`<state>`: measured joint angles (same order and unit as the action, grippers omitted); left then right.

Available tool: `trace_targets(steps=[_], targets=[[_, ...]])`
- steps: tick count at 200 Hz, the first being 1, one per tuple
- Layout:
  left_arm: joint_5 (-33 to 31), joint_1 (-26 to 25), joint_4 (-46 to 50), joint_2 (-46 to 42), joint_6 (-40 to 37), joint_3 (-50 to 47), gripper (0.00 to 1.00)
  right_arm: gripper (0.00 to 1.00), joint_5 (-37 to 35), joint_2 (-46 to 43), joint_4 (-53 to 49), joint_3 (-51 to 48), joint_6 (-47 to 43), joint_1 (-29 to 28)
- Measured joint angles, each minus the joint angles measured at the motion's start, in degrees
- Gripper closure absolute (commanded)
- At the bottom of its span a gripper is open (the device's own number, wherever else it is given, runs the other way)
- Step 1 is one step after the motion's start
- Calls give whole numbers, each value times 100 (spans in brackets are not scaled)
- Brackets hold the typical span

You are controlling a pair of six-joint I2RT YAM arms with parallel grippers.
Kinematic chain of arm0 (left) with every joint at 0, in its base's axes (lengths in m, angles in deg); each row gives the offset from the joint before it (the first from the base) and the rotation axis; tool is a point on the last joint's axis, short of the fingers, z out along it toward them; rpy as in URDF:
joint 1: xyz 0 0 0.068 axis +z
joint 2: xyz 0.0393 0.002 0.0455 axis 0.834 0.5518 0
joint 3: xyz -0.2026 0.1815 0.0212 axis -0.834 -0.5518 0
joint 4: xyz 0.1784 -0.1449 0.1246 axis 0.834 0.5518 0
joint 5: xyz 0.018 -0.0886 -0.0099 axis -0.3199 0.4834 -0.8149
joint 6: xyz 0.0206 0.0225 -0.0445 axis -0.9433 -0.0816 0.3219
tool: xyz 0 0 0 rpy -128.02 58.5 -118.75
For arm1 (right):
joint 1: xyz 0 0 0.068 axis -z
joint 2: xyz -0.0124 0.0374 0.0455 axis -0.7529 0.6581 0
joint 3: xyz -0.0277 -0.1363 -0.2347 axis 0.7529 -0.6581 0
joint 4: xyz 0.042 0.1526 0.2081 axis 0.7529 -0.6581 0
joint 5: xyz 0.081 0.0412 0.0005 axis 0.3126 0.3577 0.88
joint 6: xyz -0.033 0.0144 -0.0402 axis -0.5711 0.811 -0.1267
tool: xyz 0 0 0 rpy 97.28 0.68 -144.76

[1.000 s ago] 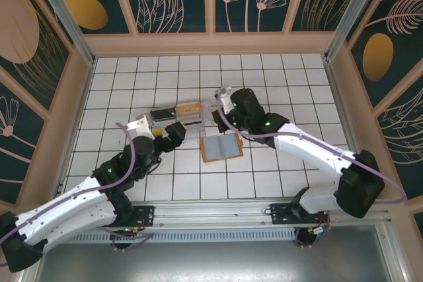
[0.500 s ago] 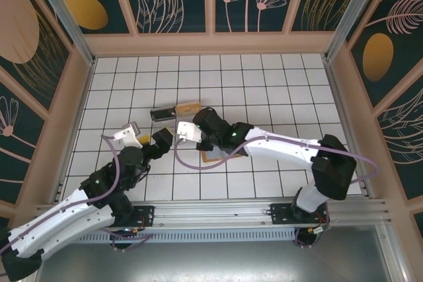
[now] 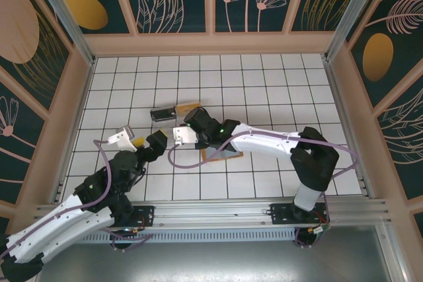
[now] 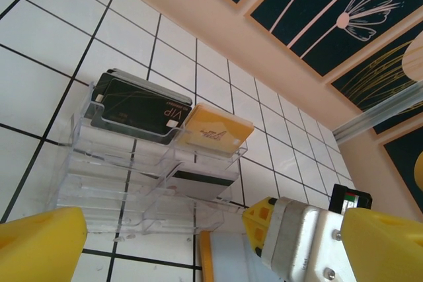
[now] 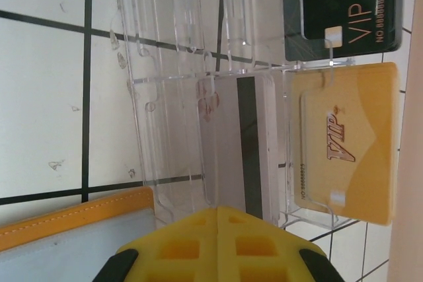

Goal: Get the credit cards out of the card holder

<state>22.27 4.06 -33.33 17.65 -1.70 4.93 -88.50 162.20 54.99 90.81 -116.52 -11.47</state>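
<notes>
From above, the clear tray (image 3: 176, 111) is seen on the white-tiled table (image 3: 277, 90), a little left of the middle and nearer the far edge than the near one; the card holder (image 3: 218, 156) is found close to the table's middle, just on the near side of the tray, and most of it is covered by the right arm, so that only an orange rim and part of the grey-blue lining are made out. The tray's contents are poorly told apart there. In the right wrist view a black card (image 5: 344, 4) and an orange card (image 5: 344, 143) are shown side by side in the tray's back tier, and a grey credit card (image 5: 241, 143) with a dark stripe is laid in a lower tier beside the orange one. The right gripper (image 5: 213, 219) is seen with its yellow pads (image 5: 198, 249) pressed together at the near end of that card; whether the card is touched cannot be told. The holder's orange edge and grey-blue lining are shown at that view's lower left, just beside the tray; whether cards remain inside cannot be told. In the left wrist view the left gripper (image 4: 215, 236) is shown with its fingers (image 4: 39, 242) spread wide apart, clamped on nothing, on the near side of the tray.
</notes>
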Motion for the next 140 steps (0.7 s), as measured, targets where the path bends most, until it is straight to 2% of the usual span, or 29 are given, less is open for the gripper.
trace_targets(steps=[140], targets=[[-46, 2, 46, 0, 92, -101, 1, 100, -33, 570, 90, 328, -48, 76]])
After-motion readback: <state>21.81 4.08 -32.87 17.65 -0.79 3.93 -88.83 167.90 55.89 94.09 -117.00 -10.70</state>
